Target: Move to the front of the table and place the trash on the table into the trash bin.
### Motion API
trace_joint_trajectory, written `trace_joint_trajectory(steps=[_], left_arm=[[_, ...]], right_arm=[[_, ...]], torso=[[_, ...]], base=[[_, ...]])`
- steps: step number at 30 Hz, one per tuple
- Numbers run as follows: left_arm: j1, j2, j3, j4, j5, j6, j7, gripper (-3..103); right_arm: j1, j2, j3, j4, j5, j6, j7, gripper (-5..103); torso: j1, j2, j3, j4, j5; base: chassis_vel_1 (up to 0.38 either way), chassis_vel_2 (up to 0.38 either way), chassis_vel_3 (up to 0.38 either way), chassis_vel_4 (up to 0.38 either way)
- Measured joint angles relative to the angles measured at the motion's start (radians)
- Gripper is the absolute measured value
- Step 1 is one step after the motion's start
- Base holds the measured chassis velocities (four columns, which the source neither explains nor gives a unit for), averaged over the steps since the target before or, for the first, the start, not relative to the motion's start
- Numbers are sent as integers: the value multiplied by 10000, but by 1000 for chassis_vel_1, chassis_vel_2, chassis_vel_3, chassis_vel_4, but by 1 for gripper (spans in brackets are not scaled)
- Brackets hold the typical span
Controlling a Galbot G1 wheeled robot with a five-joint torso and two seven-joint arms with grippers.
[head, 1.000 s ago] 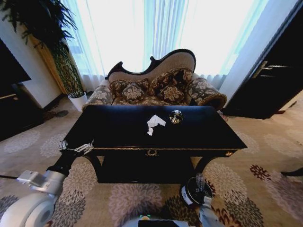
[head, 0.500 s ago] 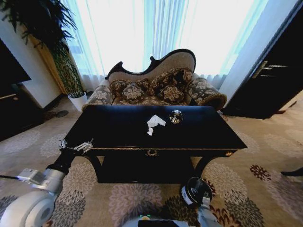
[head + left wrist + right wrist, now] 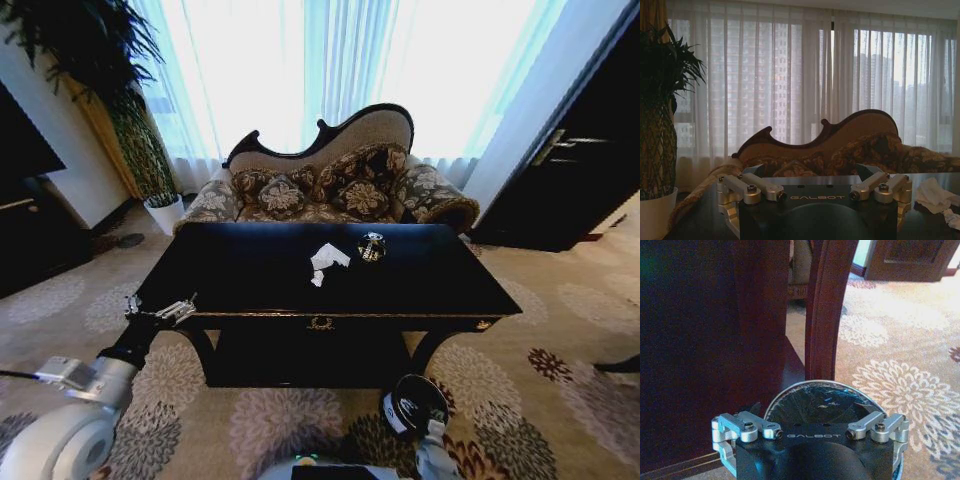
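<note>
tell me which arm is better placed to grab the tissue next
Probably the left: the left gripper hovers open above tabletop height by the table's corner, facing the tissue. The right gripper hangs low over the trash bin.

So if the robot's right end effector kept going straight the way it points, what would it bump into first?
Probably the trash bin: the open right end effector hangs just above its dark opening beside the table leg.

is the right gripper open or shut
Open: the right gripper hangs over the bin with its fingers spread wide and nothing between them.

glossy black table (image 3: 250,275), white tissue (image 3: 328,257)
</note>
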Motion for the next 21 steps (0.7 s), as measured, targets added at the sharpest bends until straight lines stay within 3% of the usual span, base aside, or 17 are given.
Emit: trace_joint_trajectory(steps=[4,8,14,21], left_arm=[[1,-1,-1,1,0,0,0,100],[3,-1,0,1,0,0,1,100],[3,-1,0,1,-1,-2,1,100],[3,-1,0,1,0,-3,2,100]], right_arm=[[-803,98,79,765,-489,547,43,100],[-1770,420,313,2337,460,533,26,100],[-3569,852,675,5412,1050,608,12,100],[-5113,1416,1074,7753,1394,901,35,100]], torso=[[0,1,0,0,-1],[-1,1,-1,-2,1],[0,0,-1,1,-5],[-1,1,-1,-2,1]], base=[[0,0,0,0],[0,0,0,0],[0,0,0,0],[0,0,0,0]])
